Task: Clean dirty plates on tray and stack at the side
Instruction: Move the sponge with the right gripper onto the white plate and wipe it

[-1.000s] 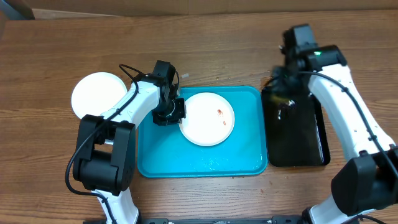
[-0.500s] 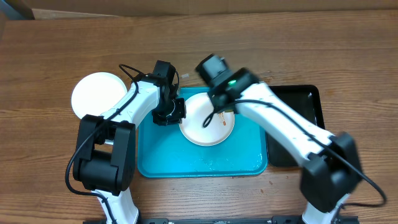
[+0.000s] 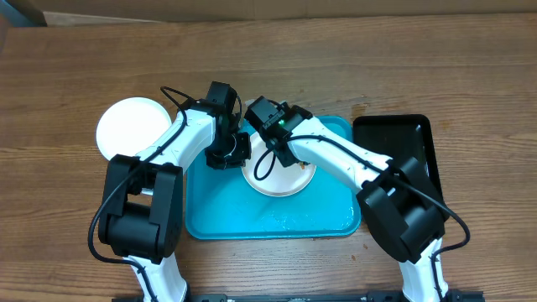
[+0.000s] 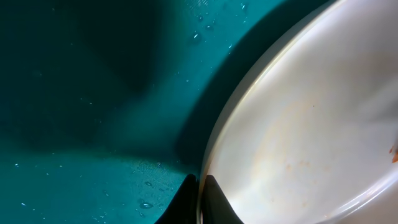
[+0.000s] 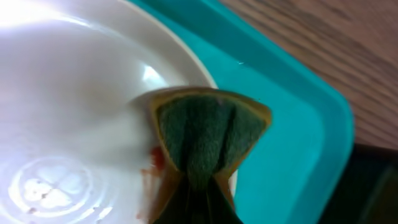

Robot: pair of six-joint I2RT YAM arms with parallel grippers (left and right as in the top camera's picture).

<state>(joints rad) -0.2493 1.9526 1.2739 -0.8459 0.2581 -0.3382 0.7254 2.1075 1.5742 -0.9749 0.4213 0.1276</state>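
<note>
left gripper [image 4: 199, 200] seems to pinch the white plate [image 4: 298, 143] at its rim, above the wet tray [image 4: 93, 93].

White plate [image 3: 290, 178], turquoise tray [image 3: 252, 215], green sponge [image 5: 203, 139]

Smeared white plate [image 3: 289, 179] on turquoise tray [image 3: 226, 210]

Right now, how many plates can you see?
2: one plate on the tray; a second plate on the table left of it. Any stacked beneath would be hidden.
</note>
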